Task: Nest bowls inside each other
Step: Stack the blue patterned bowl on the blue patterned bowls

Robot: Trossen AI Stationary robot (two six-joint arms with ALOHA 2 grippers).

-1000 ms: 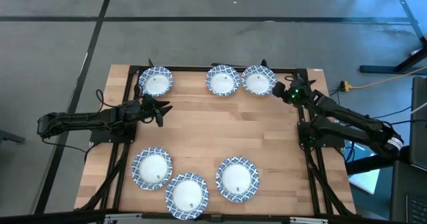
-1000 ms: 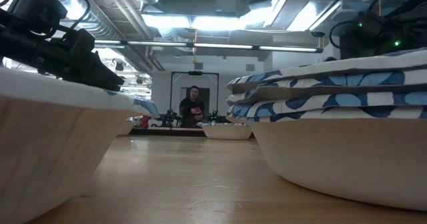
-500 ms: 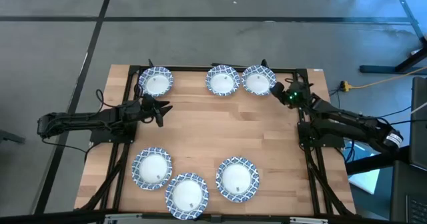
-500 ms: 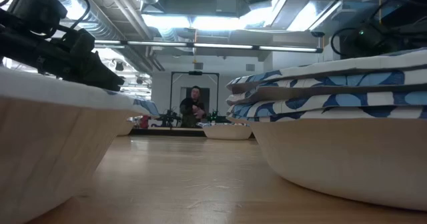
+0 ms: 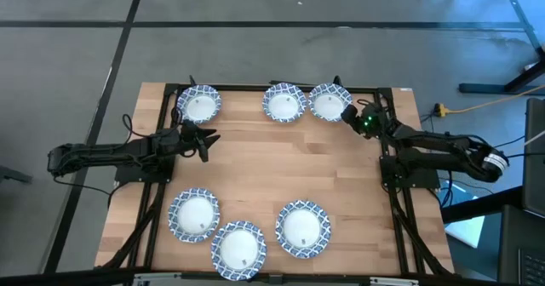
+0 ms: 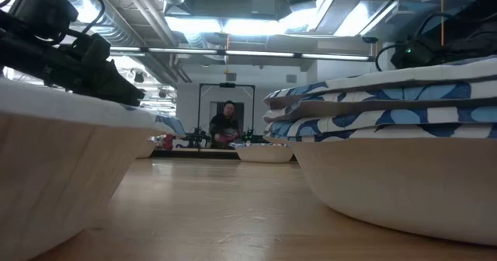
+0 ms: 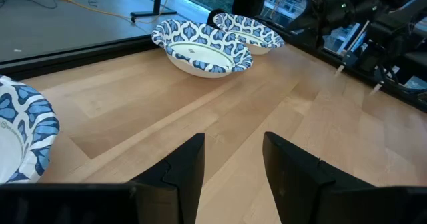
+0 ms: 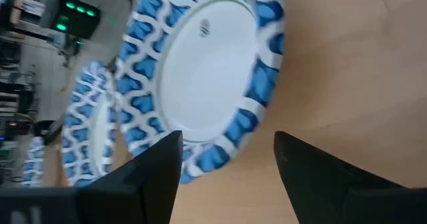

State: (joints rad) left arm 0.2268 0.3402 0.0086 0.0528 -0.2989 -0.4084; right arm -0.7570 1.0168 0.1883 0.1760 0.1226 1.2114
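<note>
High view shows six groups of bowls on the worktop [image 5: 255,163]. The landmark is the far-right bowl [image 5: 329,102]. The right claw [image 5: 347,116] sits just beside its rim, fingers spread, holding nothing. Another bowl [image 5: 284,103] lies beside that one. The left claw [image 5: 207,143] waits well apart, open and empty.
</note>
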